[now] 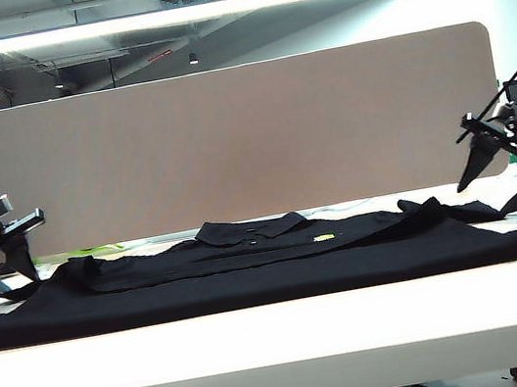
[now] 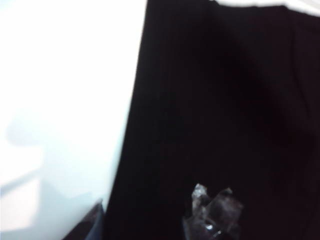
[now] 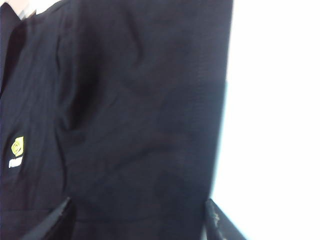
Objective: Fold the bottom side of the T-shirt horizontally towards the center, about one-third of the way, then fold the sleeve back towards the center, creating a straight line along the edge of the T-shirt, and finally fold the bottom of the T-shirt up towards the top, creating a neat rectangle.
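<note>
T-shirt (image 1: 251,264) lies flat across white table (image 1: 265,351), beige partition (image 1: 230,139) behind, ceiling strip light on. Left gripper (image 2: 150,220) and right gripper (image 3: 140,220) spread wide, nothing held, above shirt's ends.

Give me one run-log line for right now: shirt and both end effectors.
black short-sleeved cloth T-shirt: flat on white table | left end effector: open, over shirt's edge | right end effector: open, over shirt's right edge
</note>
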Robot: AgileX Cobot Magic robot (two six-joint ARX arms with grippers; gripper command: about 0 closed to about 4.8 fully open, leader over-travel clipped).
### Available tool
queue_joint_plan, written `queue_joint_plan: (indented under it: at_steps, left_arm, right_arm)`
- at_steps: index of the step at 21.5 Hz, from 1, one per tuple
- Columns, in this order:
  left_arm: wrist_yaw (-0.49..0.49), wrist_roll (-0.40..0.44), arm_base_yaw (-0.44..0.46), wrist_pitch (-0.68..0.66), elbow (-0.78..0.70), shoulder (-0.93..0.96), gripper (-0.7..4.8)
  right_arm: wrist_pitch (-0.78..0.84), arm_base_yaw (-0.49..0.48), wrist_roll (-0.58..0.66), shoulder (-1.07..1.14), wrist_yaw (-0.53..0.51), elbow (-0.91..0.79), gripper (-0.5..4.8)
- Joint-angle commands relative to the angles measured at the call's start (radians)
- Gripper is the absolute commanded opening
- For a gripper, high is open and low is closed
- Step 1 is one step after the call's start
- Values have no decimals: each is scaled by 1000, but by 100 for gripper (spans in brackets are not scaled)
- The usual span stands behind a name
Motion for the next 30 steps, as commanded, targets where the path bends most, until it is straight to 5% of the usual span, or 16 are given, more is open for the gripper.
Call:
queue_joint_plan:
  at_steps: [1, 5, 7, 9, 10, 19, 25, 30]
  left_arm:
    - [16, 6, -22, -4, 3, 17, 197]
    - [33, 7, -52, -2, 3, 38, 171]
    - [44, 7, -52, 11, 3, 38, 25]
    - [61, 6, -47, 37, 3, 37, -5]
    - [61, 7, -46, 44, 3, 37, -5]
    - [109, 12, -110, 172, 3, -102, -5]
    - [73, 122, -327, 123, 2, -109, -5]
    - [-66, 261, -366, -113, 1, -66, -5]
  right_arm:
    - [-17, 54, -1, 10, 25, -5, 355]
    - [-5, 99, -1, 10, 74, -5, 275]
    - [-7, 99, -3, 10, 87, -5, 164]
    - [-9, 92, -32, 10, 89, -5, 31]
    - [-10, 91, -42, 10, 89, -5, 6]
    - [-11, 85, -81, -84, 53, 0, -5]
    - [-21, 293, -137, -122, 46, 1, -5]
    - [-92, 435, -275, -110, 233, 1, -5]
